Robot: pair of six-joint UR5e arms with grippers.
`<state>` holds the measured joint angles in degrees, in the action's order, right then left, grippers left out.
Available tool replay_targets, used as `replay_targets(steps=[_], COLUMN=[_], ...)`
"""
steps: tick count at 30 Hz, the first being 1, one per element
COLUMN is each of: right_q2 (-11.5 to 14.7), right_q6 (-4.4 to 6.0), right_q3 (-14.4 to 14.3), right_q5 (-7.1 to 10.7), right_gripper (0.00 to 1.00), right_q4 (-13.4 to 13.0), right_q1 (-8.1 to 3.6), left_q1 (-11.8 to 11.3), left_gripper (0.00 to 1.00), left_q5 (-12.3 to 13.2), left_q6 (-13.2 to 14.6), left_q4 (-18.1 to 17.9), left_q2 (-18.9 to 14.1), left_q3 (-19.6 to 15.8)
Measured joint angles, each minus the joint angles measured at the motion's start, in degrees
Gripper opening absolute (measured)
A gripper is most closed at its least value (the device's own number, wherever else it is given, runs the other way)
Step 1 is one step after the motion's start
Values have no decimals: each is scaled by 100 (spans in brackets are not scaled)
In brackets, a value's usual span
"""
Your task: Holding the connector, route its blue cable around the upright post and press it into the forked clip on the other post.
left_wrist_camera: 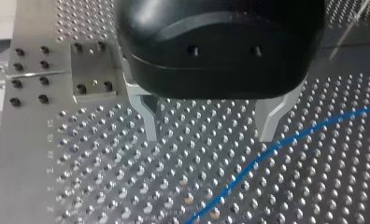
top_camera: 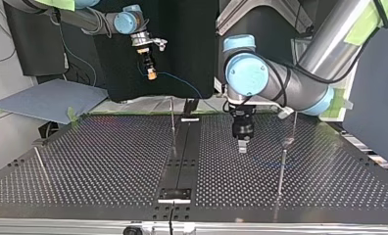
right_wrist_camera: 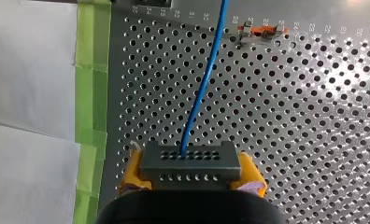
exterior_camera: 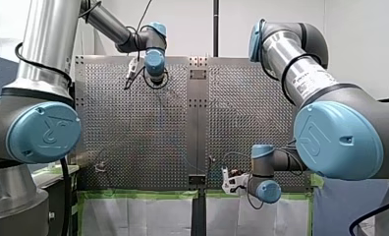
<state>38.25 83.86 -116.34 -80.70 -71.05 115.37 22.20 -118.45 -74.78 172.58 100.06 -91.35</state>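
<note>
Perforated table [left_wrist_camera: 127, 186]; right gripper [right_wrist_camera: 192, 179] clamps connector [right_wrist_camera: 191, 161], blue cable [right_wrist_camera: 204, 88] leading off it; left gripper [left_wrist_camera: 209, 135] spread wide above table

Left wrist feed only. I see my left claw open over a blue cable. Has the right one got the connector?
Observer: Yes. Right claw shut on the grey connector, yellow pads either side.
Operator: On the table?
Observer: No. Top view has it in the air at the table's far edge, blue cable drooping from it.
Operator: Posts near left?
Observer: A thin post stands beside the left claw, not touching.
</note>
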Motion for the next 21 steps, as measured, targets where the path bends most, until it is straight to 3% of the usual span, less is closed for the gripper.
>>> replay_targets(steps=[8, 21], right_q2=[0, 1], right_q6=[-12, -32], right_q3=[0, -1], right_q5=[0, 0], right_gripper=[0, 0], right_q4=[3, 40], right_q1=[25, 57], left_q1=[-97, -78], left_gripper=[100, 100], left_q5=[-218, -261], left_q6=[55, 101], left_q4=[-79, -119], left_q2=[40, 272], left_q3=[47, 243])
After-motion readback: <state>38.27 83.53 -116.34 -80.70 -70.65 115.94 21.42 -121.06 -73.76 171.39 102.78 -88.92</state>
